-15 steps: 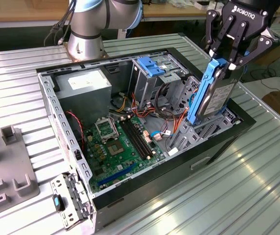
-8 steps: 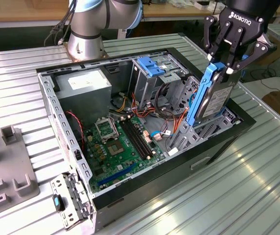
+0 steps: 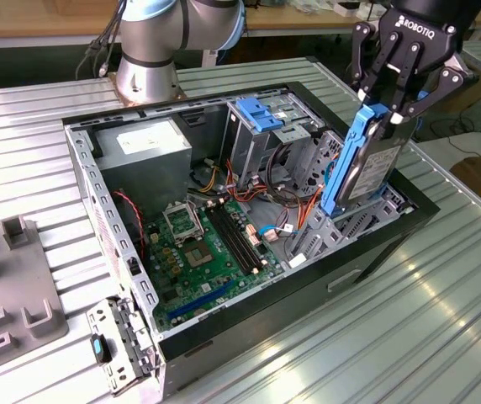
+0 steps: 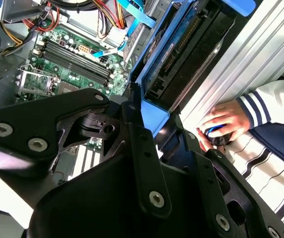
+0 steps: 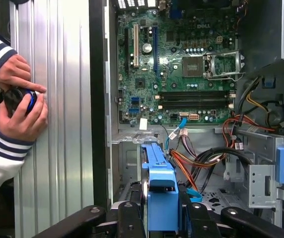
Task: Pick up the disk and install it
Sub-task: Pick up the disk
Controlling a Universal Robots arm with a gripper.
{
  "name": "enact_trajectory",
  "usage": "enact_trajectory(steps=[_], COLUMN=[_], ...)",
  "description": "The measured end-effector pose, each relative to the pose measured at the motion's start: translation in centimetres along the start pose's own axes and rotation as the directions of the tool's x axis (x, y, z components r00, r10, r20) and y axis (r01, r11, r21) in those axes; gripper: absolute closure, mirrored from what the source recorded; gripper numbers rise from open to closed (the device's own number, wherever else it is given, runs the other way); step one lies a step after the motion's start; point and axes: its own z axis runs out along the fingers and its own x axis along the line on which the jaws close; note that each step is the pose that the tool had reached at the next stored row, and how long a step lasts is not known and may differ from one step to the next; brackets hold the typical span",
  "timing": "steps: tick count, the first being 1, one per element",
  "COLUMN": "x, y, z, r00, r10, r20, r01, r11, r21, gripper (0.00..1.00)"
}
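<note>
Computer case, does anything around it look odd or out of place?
The disk isn't seated: the tool holds it on end, tilted, over the drive cage of the case. Also, a person's hands sit at the table edge beside it, holding a small black and blue object.

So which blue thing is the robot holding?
The disk: grey with a bright blue rail, clamped upright in the gripper. The other blue bracket sits deeper inside the computer case, with nothing gripping it.
</note>
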Motion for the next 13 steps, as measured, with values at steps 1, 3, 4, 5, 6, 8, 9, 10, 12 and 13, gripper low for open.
enact_trajectory(steps=[1, 3, 4, 5, 6, 8, 9, 10, 12, 13], x=[0.0, 0.01, 0.01, 0.0, 0.07, 0.15, 0.18, 0.18, 0.25, 0.36], y=[-0.02, -0.06, -0.06, -0.06, -0.06, -0.05, -0.04, -0.03, -0.01, 0.0], z=[0.0, 0.04, 0.06, 0.06, 0.07, 0.09, 0.1, 0.12, 0.14, 0.14], r00=[1.0, 1.0, 1.0, 1.0, 1.0, 1.0, 1.0, 0.9999, 0.9999, 0.9999], r10=[0.0, 0.0, 0.0, 0.0, 0.0, 0.0, 0.0, 0.0, 0.0, 0.0], r20=[0.0001, 0.0011, 0.0057, 0.0071, 0.0071, 0.0074, 0.0091, 0.0108, 0.0124, 0.0122], r01=[0.0, 0.0, 0.0, 0.0, 0.0, 0.0, 0.0, 0.0, 0.0, 0.0], r11=[1.0, 1.0, 1.0, 1.0, 1.0, 1.0, 1.0, 1.0, 1.0, 1.0], r21=[-0.0001, -0.0001, 0.0, 0.0, 0.0, -0.0001, 0.0, 0.0, 0.0, -0.0001], gripper=[0.64, 0.64, 0.64, 0.64, 0.64, 0.64, 0.64, 0.64, 0.64, 0.64])
